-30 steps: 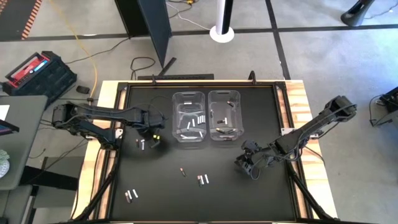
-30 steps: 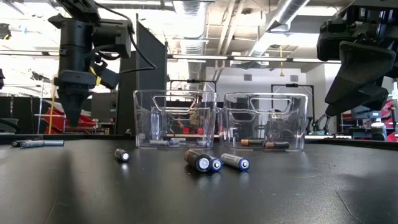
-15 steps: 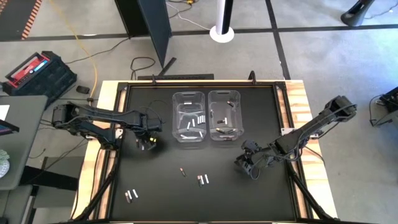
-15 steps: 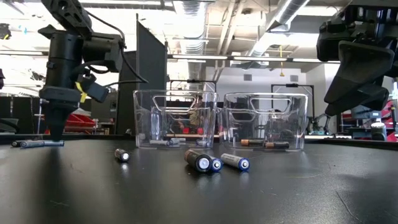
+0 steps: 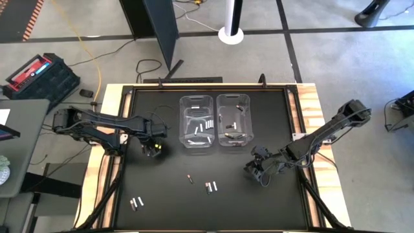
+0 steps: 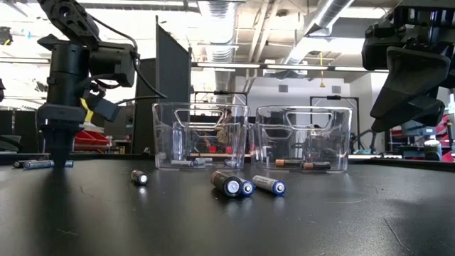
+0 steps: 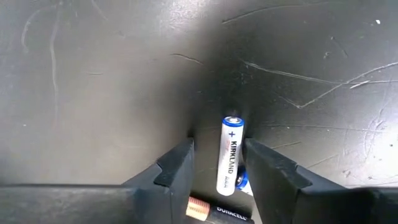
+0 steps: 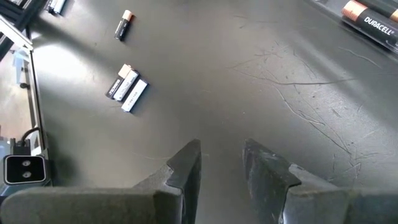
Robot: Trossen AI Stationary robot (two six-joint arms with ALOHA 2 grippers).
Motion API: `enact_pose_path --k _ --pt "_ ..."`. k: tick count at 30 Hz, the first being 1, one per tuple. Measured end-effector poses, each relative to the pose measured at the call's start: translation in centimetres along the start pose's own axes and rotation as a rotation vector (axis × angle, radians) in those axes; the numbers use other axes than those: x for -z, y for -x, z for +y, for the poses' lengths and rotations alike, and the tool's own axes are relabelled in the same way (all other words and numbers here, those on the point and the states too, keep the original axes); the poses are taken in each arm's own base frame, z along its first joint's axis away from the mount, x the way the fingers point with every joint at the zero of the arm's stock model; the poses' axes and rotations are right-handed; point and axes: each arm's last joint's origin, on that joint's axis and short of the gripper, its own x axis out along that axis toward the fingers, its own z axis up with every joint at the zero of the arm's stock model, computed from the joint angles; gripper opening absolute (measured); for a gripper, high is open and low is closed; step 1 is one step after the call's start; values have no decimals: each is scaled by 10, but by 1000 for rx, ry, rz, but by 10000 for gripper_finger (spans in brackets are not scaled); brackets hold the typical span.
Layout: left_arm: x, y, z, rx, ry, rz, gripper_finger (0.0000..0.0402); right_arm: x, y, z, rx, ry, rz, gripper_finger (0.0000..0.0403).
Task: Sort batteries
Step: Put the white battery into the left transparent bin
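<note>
we see the left gripper (image 7: 217,163) low over the black table (image 5: 272,207) left of the two clear bins (image 5: 196,122), its fingers (image 7: 176,168) apart and straddling a white battery (image 7: 231,155) lying flat, with a dark copper-ended battery (image 7: 219,211) just beside it; the right gripper (image 8: 221,163) hangs near the table's right side, fingers parted on nothing; more batteries (image 5: 211,187) lie loose mid-table, others inside the bins

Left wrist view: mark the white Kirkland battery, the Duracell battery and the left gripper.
white Kirkland battery (image 7: 229,157), left wrist view, middle of its label.
Duracell battery (image 7: 219,212), left wrist view, dark body beside its copper end.
left gripper (image 7: 219,149), left wrist view, midway between its open fingertips, on either side of the white cell.
</note>
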Motion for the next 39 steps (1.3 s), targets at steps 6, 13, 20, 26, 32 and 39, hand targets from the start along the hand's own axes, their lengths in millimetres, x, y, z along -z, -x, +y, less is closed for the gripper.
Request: enact_pose_path --k 6,13,20,26,32,39 --pt "0 0 0 6 -3 -4 97 0 0 0 1 1 0 137" --pt "-1 -1 -1 10 -3 -6 56 0 0 0 3 2 2 137" --pt "-1 -1 -1 8 -4 -6 37 0 0 0 4 3 2 137" --pt "-1 -1 -1 7 -3 -8 38 0 0 0 4 3 2 137" --pt "-7 6 -2 9 -1 -28 38 0 0 0 4 3 2 137" --pt "-24 26 -3 -11 9 -109 39 0 0 0 4 2 2 137"
